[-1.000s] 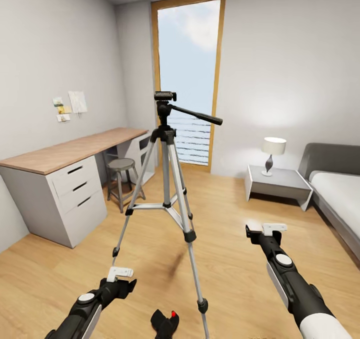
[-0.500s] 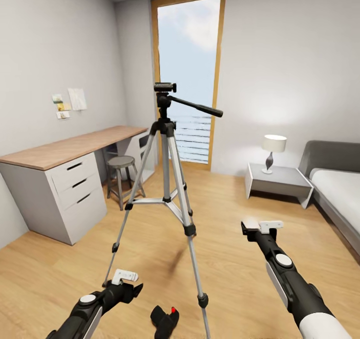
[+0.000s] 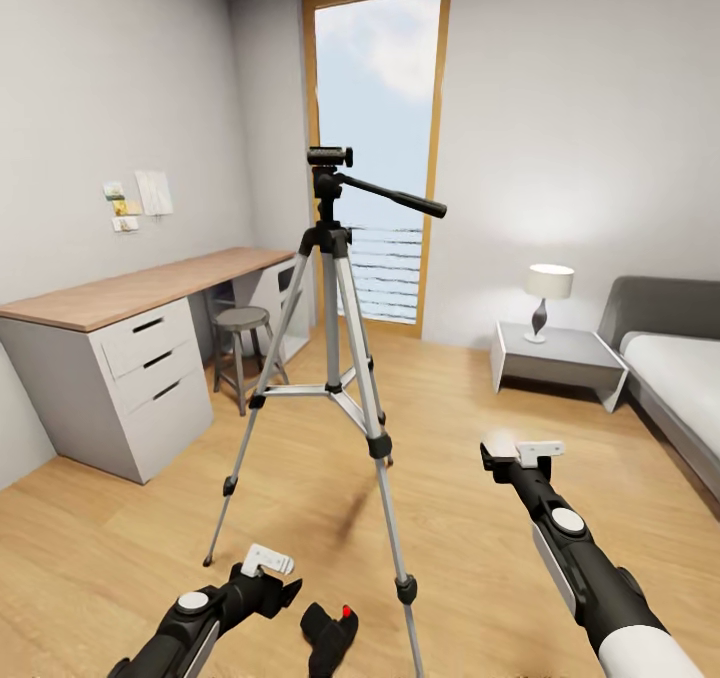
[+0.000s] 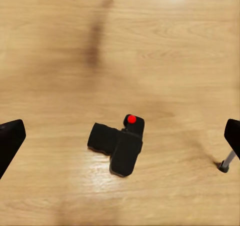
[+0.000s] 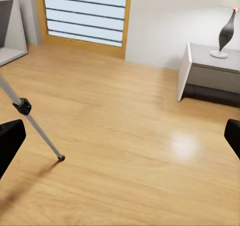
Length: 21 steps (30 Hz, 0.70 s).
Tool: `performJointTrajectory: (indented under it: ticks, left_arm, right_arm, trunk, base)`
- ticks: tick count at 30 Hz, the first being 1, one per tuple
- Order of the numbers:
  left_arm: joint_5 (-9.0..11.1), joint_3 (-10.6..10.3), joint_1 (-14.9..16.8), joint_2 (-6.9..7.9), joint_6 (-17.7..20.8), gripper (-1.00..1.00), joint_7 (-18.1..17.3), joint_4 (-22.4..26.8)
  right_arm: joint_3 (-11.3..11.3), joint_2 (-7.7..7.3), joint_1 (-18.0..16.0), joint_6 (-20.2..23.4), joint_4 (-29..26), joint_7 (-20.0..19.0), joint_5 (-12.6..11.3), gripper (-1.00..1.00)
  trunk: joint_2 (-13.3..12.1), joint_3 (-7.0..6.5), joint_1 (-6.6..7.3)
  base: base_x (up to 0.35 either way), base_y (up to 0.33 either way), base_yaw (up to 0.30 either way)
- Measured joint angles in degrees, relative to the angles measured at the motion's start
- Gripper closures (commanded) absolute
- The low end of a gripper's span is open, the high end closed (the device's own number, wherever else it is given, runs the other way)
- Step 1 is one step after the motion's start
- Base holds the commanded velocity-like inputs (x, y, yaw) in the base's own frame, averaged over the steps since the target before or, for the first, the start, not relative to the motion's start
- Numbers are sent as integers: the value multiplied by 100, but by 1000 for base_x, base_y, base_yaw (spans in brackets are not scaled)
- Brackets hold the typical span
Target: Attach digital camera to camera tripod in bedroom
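Left pincer (image 3: 272, 580) has dropped toward camera (image 3: 328, 635) on floor, jaws apart, nothing held; right pincer (image 3: 518, 452) apart, idle; tripod (image 3: 335, 358) waiting

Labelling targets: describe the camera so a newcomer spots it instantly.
Find the tall silver tripod standing mid-room before the window. On the wood floor by its nearest leg lies the camera: a small chunky black body, the one thing there with a round red button.

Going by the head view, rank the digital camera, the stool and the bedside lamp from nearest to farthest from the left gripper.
1. Digital camera: on the floor just right of the left gripper.
2. Stool: farther back, by the desk on the left.
3. Lamp: across the room, on the side table at right.
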<state>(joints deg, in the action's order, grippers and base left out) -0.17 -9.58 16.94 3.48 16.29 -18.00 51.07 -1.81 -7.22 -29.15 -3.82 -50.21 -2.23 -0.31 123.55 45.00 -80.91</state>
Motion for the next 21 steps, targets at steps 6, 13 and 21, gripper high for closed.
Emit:
performJointTrajectory:
  ticks: [6,13,21]
  left_arm:
    - [0,-29,0,-16,-1,-100,0,-20]
    - [0,-117,0,-55,-208,-100,18,-255]
    - [0,-143,0,-72,-541,-100,20,-394]
  right_arm:
    - [-2,0,0,-1,0,0,0,-100]
    - [-2,0,0,1,7,0,0,-100]
    - [-2,0,0,-3,9,0,0,-100]
  trunk:
    - [241,108,-132]
    - [521,233,-286]
    - [842,377,-461]
  base:
    - [0,0,0]
    - [0,0,0]
    - [0,0,0]
